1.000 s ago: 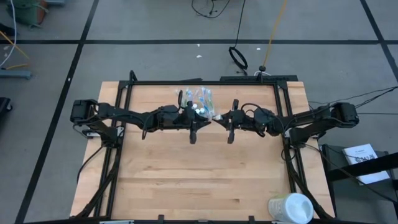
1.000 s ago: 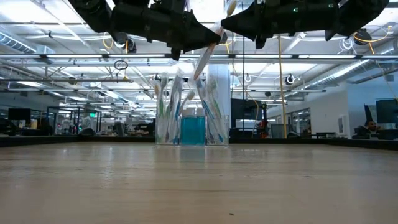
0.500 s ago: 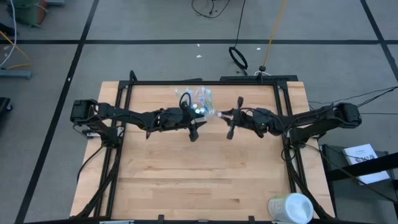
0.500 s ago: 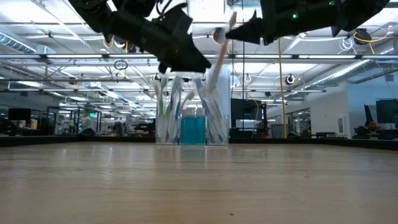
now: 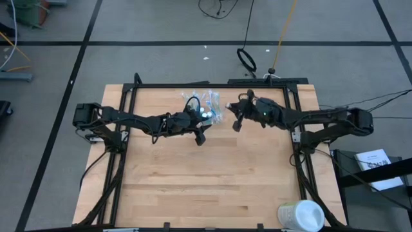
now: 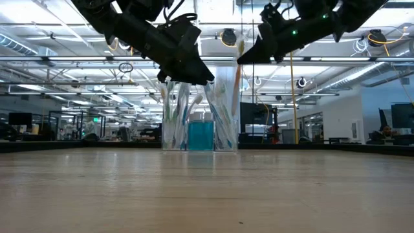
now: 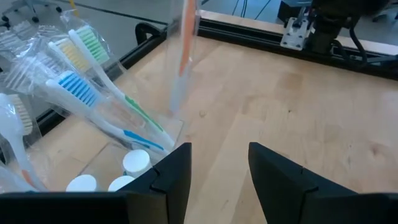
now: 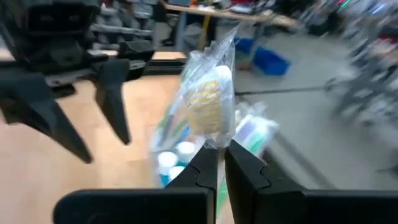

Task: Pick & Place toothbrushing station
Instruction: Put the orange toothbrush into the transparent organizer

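The right gripper pinched a wrapped toothbrush above the clear cup. Both wrist views showed white toothpaste caps inside; the left gripper hung spread beside it.

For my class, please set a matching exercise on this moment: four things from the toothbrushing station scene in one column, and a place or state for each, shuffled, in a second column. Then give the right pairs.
Things:
1. right gripper
2. left gripper
3. large white cup
4. toothpaste tubes

Places or states:
A. open, empty, beside the clear plastic cup
B. at the table's near right corner, away from both arms
C. shut on a wrapped toothbrush, above the clear cup
D. standing inside the clear cup, white caps up

Pairs: 1-C, 2-A, 3-B, 4-D
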Tool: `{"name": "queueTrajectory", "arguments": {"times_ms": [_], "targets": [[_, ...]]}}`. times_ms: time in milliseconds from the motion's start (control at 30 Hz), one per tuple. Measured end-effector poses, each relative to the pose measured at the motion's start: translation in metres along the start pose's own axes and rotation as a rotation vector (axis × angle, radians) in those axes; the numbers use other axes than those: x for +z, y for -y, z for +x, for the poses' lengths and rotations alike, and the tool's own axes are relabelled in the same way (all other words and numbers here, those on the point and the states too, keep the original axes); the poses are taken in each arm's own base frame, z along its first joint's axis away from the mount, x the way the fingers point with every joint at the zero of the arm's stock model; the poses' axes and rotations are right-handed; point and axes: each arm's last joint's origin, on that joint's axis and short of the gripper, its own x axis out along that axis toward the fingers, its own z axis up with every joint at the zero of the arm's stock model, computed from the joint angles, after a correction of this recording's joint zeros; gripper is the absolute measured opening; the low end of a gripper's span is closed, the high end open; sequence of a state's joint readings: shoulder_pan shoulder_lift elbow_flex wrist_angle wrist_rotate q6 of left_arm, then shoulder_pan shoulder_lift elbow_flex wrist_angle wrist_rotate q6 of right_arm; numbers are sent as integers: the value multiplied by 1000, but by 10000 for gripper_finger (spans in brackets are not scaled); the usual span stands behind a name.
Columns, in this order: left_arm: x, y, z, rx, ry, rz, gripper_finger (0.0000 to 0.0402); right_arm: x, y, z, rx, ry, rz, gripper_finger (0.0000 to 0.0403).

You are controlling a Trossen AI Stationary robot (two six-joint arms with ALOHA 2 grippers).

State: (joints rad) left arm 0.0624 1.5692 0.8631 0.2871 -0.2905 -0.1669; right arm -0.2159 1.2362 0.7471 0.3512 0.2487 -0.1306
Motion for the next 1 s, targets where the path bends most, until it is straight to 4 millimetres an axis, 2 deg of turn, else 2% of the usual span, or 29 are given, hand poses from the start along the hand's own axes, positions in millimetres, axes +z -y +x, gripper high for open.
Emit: {"name": "queueTrajectory", "arguments": {"times_ms": [167,367,600,867,1000], "targets": [[0,0,0,0,0,-12,166,-6,15,7,71,-16,145,5],[0,0,0,-2,1,-26,166,-24,19,24,46,-94,147,9],[0,0,0,-2,1,-26,166,-43,14,41,48,-145,142,15],[0,0,0,-2,1,-16,166,-58,10,51,46,-202,177,55],[0,0,0,-2,0,-15,166,-57,12,50,4,-195,175,79]]}}
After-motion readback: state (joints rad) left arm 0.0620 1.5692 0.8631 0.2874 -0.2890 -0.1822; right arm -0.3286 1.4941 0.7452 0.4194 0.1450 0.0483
